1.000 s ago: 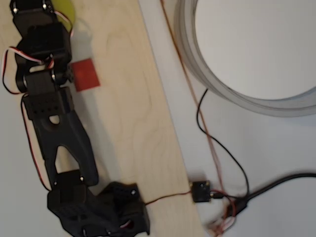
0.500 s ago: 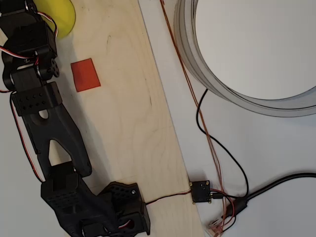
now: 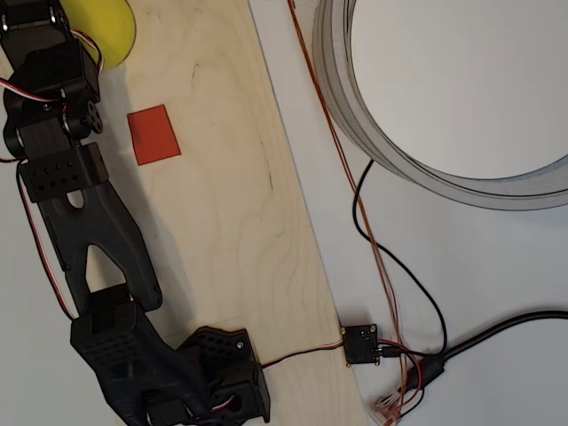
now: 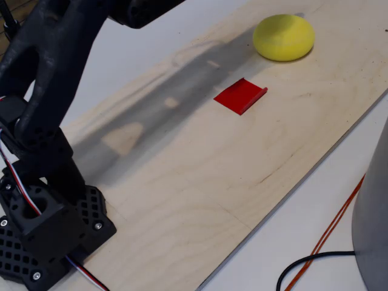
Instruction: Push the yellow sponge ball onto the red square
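Observation:
The yellow sponge ball (image 3: 106,27) (image 4: 284,37) rests on the pale wooden board (image 3: 231,222) at its far end, cut by the top edge of the overhead view. The red square (image 3: 153,134) (image 4: 240,96) lies flat on the board a short way from the ball, with a bare gap between them. My black arm (image 3: 62,151) runs along the board's left side in the overhead view. The gripper's body (image 3: 31,16) sits just left of the ball, raised clear of it. Its fingers run off the top edge, so I cannot tell their state.
The arm's base (image 3: 177,382) (image 4: 48,230) stands at the board's near end. A large grey-white round rim (image 3: 355,115) lies off the board to the right. Black and orange cables (image 3: 390,266) and a small connector (image 3: 359,343) trail beside the board's right edge.
The arm has swung left, off the red square's edge and away from over the ball, so more of the ball shows. Ball and square stay where they were.

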Motion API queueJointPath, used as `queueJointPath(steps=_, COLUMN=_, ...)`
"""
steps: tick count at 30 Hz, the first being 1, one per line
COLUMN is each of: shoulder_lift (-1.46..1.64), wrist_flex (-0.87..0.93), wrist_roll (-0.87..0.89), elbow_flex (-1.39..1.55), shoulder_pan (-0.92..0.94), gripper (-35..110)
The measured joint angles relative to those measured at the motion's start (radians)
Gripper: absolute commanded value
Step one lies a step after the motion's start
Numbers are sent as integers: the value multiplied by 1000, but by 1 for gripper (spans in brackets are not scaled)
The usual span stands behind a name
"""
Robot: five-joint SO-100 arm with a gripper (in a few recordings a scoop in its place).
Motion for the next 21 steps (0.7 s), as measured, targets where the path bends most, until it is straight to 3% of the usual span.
queueJointPath(steps=21, shoulder_lift=-66, wrist_flex=75, wrist_roll=104, elbow_flex=-2, shoulder_pan=49, gripper=20)
